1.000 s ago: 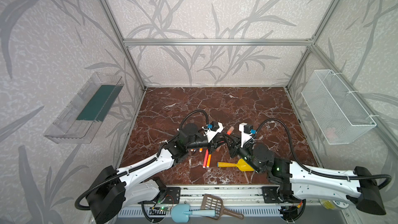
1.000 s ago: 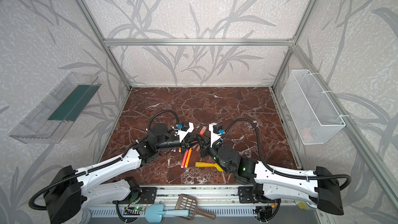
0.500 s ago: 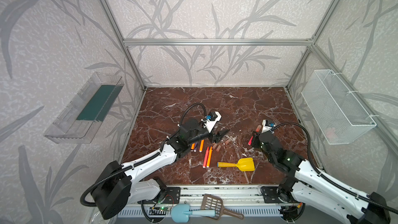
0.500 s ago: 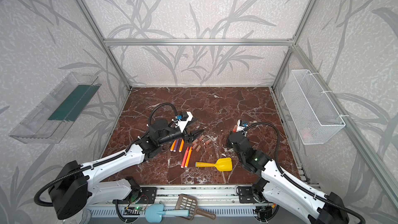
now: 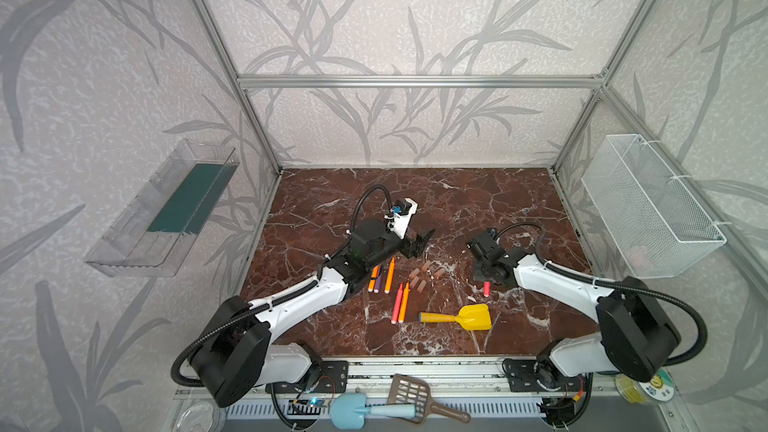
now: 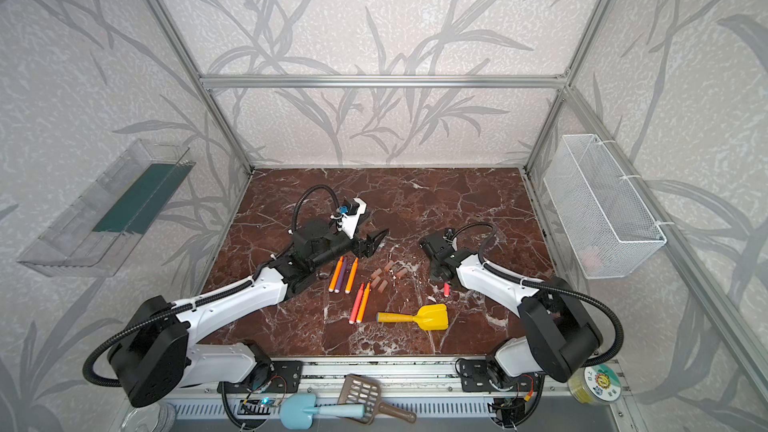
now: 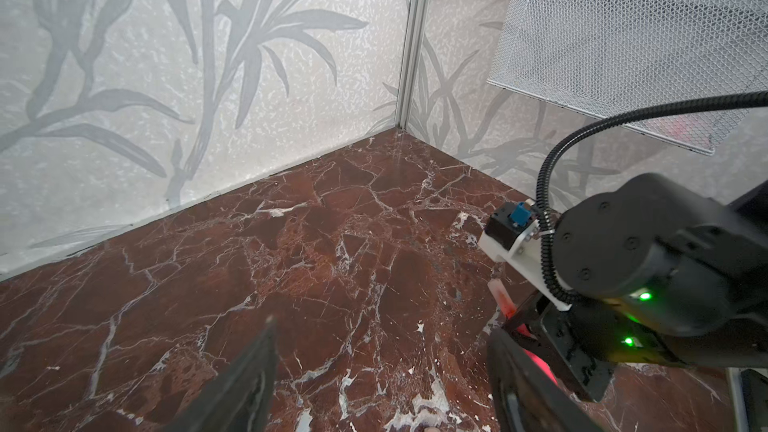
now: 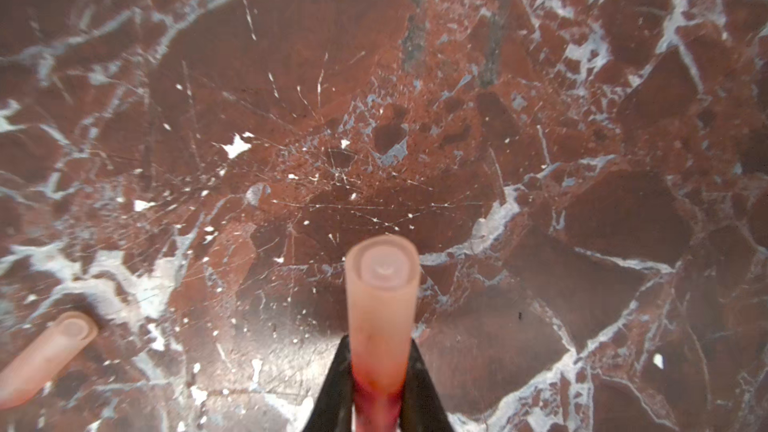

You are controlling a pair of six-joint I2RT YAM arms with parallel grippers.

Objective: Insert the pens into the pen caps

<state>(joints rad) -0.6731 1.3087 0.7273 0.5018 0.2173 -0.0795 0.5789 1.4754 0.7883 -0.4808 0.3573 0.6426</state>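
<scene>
- Step in hand: first pen done. Right claw (image 8: 379,351) is clenched on the red pen (image 8: 376,403), with a cap (image 8: 382,284) on its tip, pointing down at the counter (image 8: 540,160)
- Left claw (image 5: 423,238) is released with nothing between its fingers, hovering just behind the loose pens (image 5: 390,276)
- Left to do: five loose pens lie in two groups, and five loose caps (image 5: 439,273) sit clustered just beside them, between the arms. A yellow shovel (image 5: 457,317) lies nearer the front edge
- Next, my read: set the capped pen down well apart from the loose caps. Then one claw takes a cap and the other a pen, and the tip must line up with the cap's bore before pushing
- Hard to see: in both top views the right claw's fingers are hidden under its wrist, and only the pen's tail end shows below it
- The pen-to-cap joint is blurred, so I can't confirm the cap is fully seated
- Can't tell how close the cap end is to the counter
- The purple pen is partly covered by the left arm
</scene>
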